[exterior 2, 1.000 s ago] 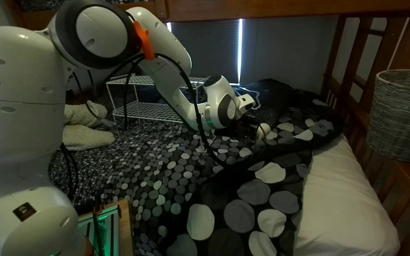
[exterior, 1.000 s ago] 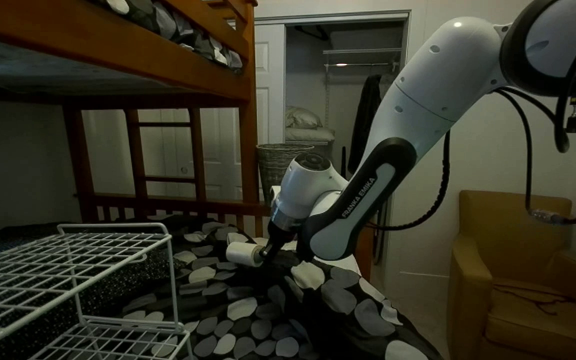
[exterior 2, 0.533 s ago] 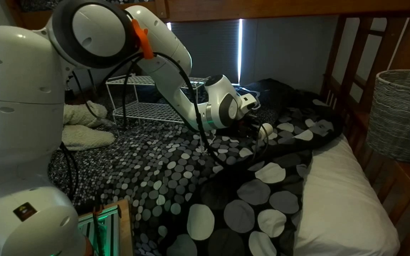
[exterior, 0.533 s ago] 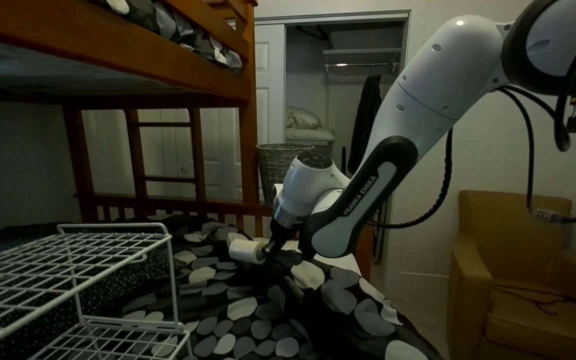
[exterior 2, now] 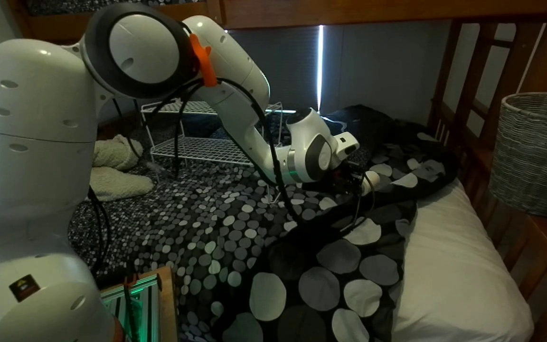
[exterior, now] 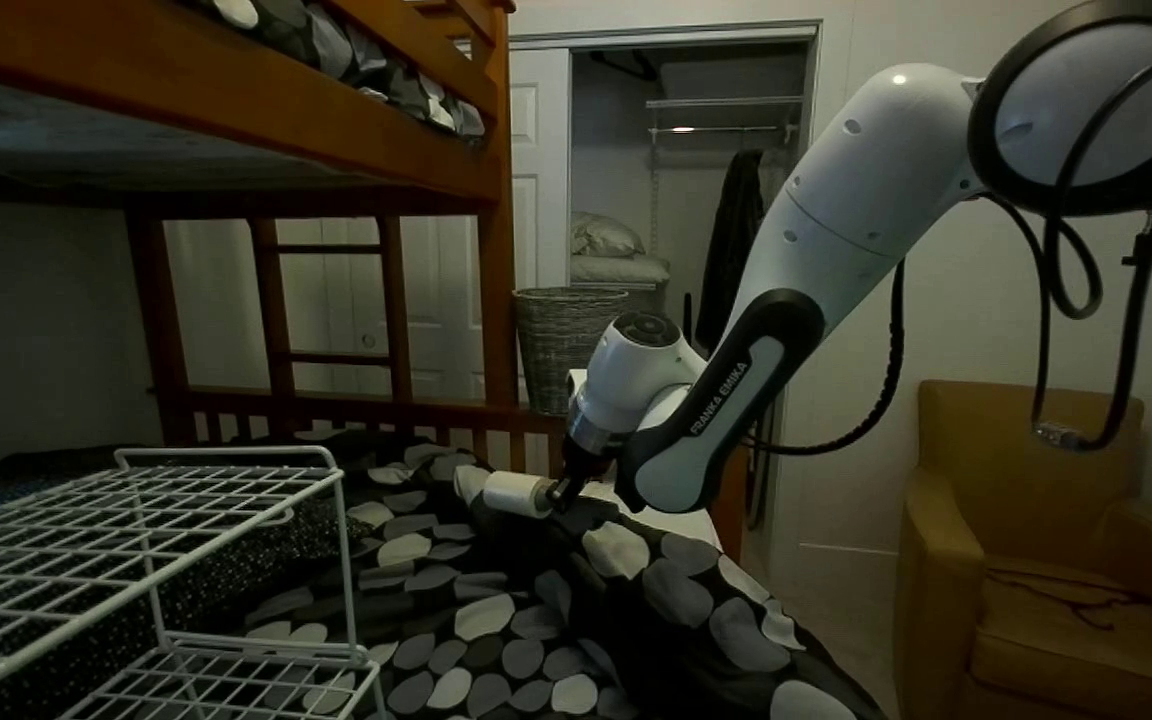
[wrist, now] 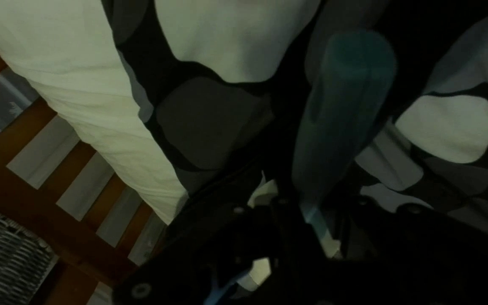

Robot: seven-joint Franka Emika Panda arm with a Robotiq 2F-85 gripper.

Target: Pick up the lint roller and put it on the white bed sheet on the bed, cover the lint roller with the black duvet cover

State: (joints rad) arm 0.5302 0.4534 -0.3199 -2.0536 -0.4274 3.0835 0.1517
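the bunk bed (exterior: 286, 100) spans both exterior views, its lower bunk spread with the black duvet cover (exterior 2: 340, 256), rumpled and full of big pale and grey spots. the white bed sheet (exterior 2: 454, 275) shows as a bare strip past the cover's edge, beside the slatted rail (wrist: 28, 207). the pick-up looks done, so the step in hand should be the carry to that strip; the next move calls for travel sideways across the cover's edge onto the white, then lowering and letting go there, with the covering left for after. the robot arm (exterior: 816, 240) reaches out over the bunk with its elbow high, the forearm sloping down and the wrist bent low above the spots. at its end the gripper (exterior: 562, 492) points down at a slant; it is mostly dark in the wrist view, but looks closed in firmly on what it carries. that is the lint roller (exterior: 516, 493), held near one end of its white roll, which lies nearly level, just above the cover or against it, i can't tell which. in the wrist view its teal handle (wrist: 350, 97) sticks out free.
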